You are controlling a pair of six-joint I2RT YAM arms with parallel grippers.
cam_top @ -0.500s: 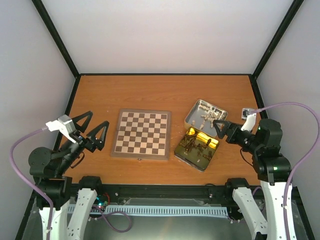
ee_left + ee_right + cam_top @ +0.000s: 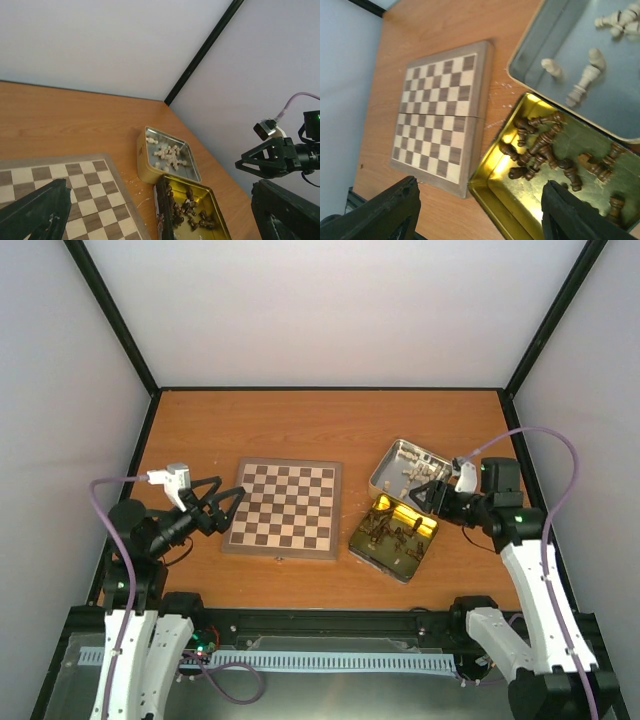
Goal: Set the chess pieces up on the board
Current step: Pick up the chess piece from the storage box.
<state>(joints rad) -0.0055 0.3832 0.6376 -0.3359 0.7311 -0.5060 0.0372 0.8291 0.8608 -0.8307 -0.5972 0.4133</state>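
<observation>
Plainly, the right tool (image 2: 432,496) is the nearer one: the dark pieces (image 2: 540,150) lie jumbled in the gold-lined tin (image 2: 490,187), just toward 7 o'clock of it in the top view, most tipped over with long axes at mixed angles. Its jaws stand wide apart, gripping and touching nothing. The board (image 2: 283,505), bare of pieces, sits at 9 o'clock of the tin on the tabletop (image 2: 300,430). The left tool (image 2: 222,508) hovers by the board's 9 o'clock edge, spread fully, empty. 1 piece lying apart from the heap looks the easiest pick
</observation>
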